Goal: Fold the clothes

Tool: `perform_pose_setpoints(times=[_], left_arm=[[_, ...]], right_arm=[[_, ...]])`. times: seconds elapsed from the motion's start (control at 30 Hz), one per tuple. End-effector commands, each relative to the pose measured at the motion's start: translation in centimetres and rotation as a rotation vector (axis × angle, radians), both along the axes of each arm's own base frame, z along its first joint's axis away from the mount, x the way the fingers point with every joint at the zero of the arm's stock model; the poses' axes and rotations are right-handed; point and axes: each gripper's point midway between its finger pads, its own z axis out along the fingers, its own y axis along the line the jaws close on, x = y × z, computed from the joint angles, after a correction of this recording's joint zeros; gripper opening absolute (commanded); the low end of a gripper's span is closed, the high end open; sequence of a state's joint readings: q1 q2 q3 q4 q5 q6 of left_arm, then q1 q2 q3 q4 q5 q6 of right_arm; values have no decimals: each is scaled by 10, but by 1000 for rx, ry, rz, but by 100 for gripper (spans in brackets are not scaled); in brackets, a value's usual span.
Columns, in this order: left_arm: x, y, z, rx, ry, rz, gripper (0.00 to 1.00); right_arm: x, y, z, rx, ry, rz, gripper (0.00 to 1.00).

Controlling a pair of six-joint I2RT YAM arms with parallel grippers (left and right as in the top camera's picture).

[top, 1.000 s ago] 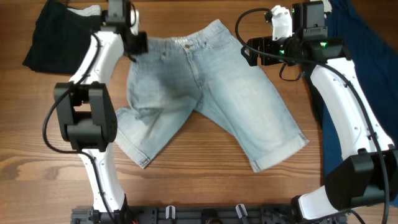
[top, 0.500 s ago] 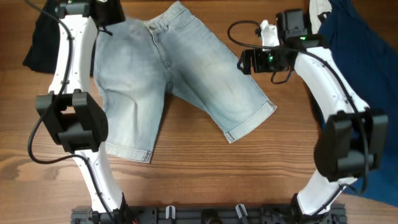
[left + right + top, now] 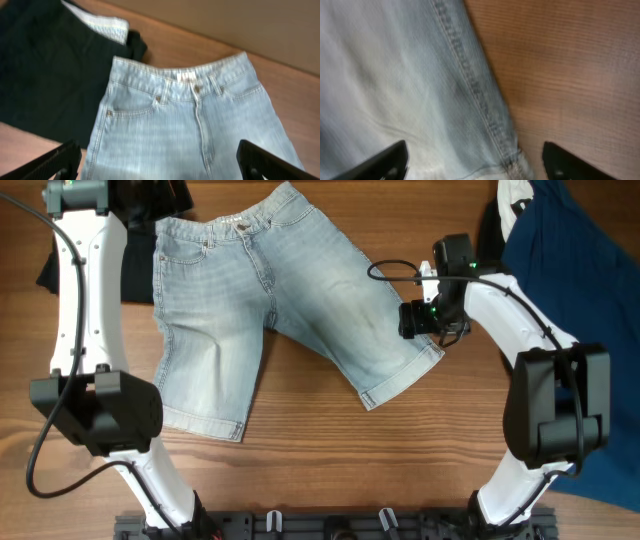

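The clothes, a pair of light-blue denim pants [image 3: 250,290], lie flat on the wooden table with the waistband [image 3: 190,77] at the far edge and the two legs spread toward me. My left gripper [image 3: 165,198] hovers over the waistband's left corner. Its jaws stand wide open in the left wrist view [image 3: 160,167], with nothing between them. My right gripper [image 3: 422,320] is low over the outer edge of the right leg near its cuffed hem [image 3: 405,378]. It is open [image 3: 480,165] and straddles the side seam [image 3: 475,95].
A black folded garment [image 3: 45,65] with a white inner label lies at the far left, partly under the pants' waist corner. A large navy-blue cloth [image 3: 585,290] covers the right side of the table. Bare wood [image 3: 330,470] lies in front of the pants.
My left gripper has let go of the waistband, opened and drawn back to the far left. The pants have been pulled left and spread flat. My right gripper came down to the right leg's edge.
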State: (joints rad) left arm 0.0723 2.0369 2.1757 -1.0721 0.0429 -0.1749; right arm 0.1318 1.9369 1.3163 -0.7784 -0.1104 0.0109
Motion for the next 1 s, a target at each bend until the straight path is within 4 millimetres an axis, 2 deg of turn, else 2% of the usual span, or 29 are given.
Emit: perform_pose_setpoints(times=[0.0, 0.17, 0.2, 0.23, 0.27, 0.33, 0.47, 0.57, 0.63, 0.73, 0.83, 0.9, 0.97], left_arm=[[-7, -7, 2, -36, 16, -8, 100], [-7, -8, 2, -37, 19, -8, 100], [-7, -8, 2, -40, 19, -10, 100], [-7, -9, 2, -45, 18, -13, 100], [-7, -11, 2, -52, 17, -19, 100], [-7, -12, 3, -59, 17, -23, 100], [-7, -13, 3, -59, 17, -25, 100], [-6, -19, 2, -58, 15, -36, 100], [-4, -25, 0, -57, 16, -50, 100], [-1, -36, -4, -57, 17, -70, 100], [3, -45, -2, -56, 2, -89, 100], [5, -51, 0, -56, -12, -101, 100], [6, -55, 0, -55, -16, -108, 100]], right_arm=[[-11, -5, -22, -11, 21, -45, 80], [-18, -5, -38, -10, 21, -44, 63], [-21, -5, -42, -12, 29, -44, 54], [-22, -6, -43, -12, 31, -44, 35], [-22, -6, -43, -12, 29, -44, 6], [-15, -5, -42, -8, 2, -47, 4], [24, -15, -31, -60, -154, -95, 4], [63, -28, -5, -93, -290, -130, 4], [89, -41, 19, -90, -373, -168, 4], [122, -61, 56, -61, -483, -201, 4], [145, -81, 82, -11, -573, -231, 4], [160, -91, 88, 8, -603, -244, 4], [171, -92, 84, 21, -601, -242, 4]])
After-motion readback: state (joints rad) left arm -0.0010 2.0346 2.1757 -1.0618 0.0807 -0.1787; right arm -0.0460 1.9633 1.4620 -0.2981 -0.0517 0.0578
